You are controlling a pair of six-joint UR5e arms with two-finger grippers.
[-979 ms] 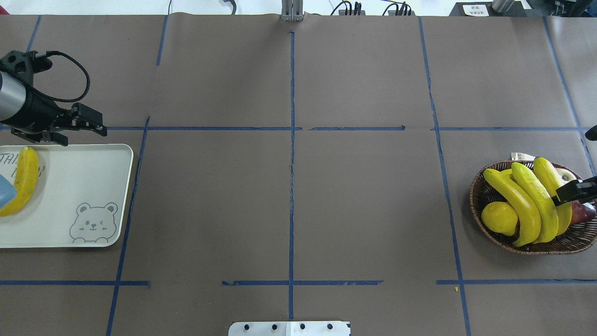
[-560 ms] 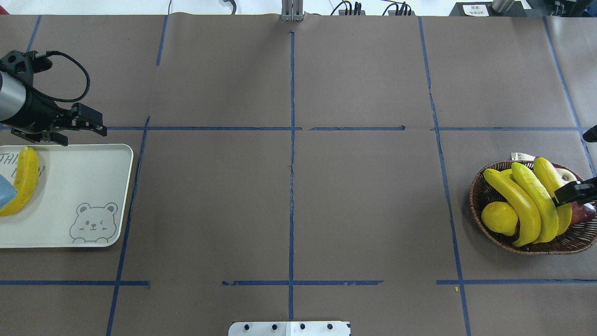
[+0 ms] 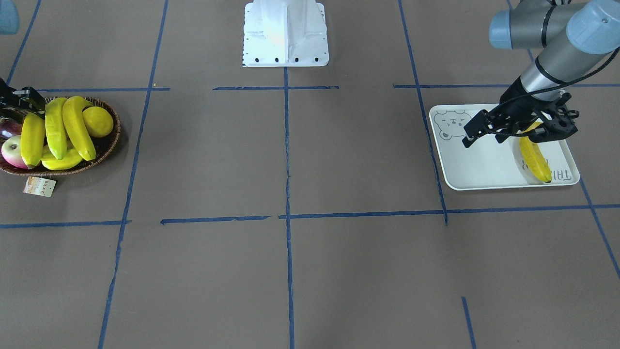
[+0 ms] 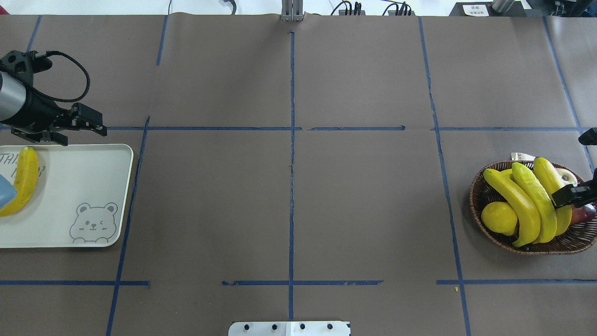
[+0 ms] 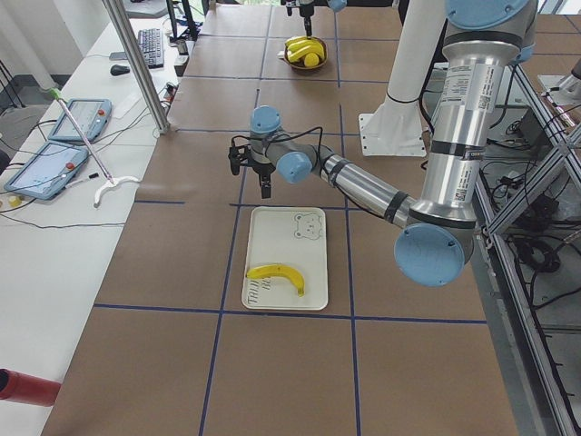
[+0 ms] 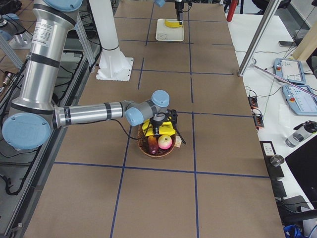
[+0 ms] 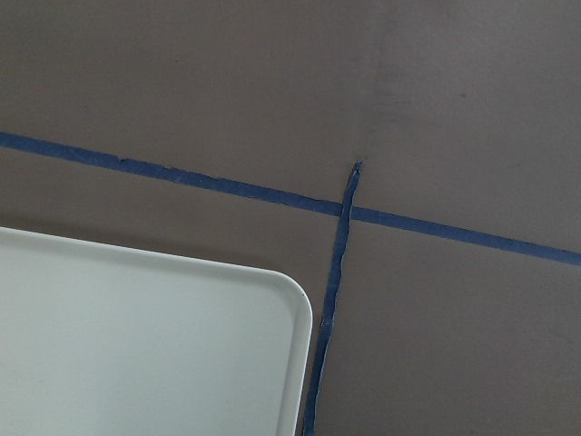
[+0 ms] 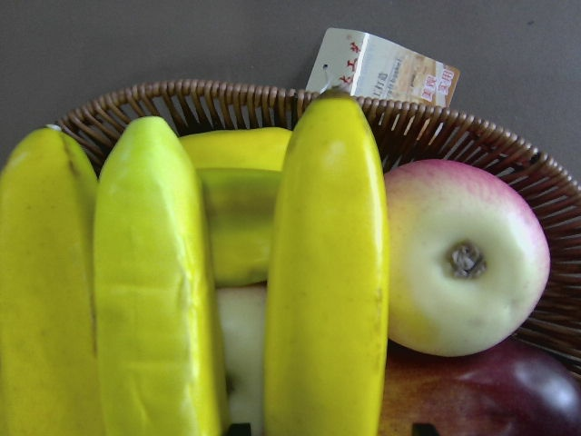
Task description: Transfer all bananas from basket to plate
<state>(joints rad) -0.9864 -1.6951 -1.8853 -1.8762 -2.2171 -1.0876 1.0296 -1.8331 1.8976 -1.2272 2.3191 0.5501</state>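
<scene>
Open and empty, the right gripper (image 4: pixel 566 195) hangs directly over the banana (image 4: pixel 543 172) beside the apple (image 8: pixel 463 263) in the basket (image 4: pixel 476 196), jaws astride its long axis, while the left gripper (image 4: pixel 84 135) is open and empty beside the plate (image 4: pixel 93 186).

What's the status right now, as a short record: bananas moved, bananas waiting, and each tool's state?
delivered: one banana lying on the plate, over its lettering
waiting: four bananas in the basket, with a lemon and an apple
left tool: open, empty, hovering by the plate's far edge
right tool: open, fingertips either side of the banana beside the apple, not closed on it
remaining: four transfers
</scene>
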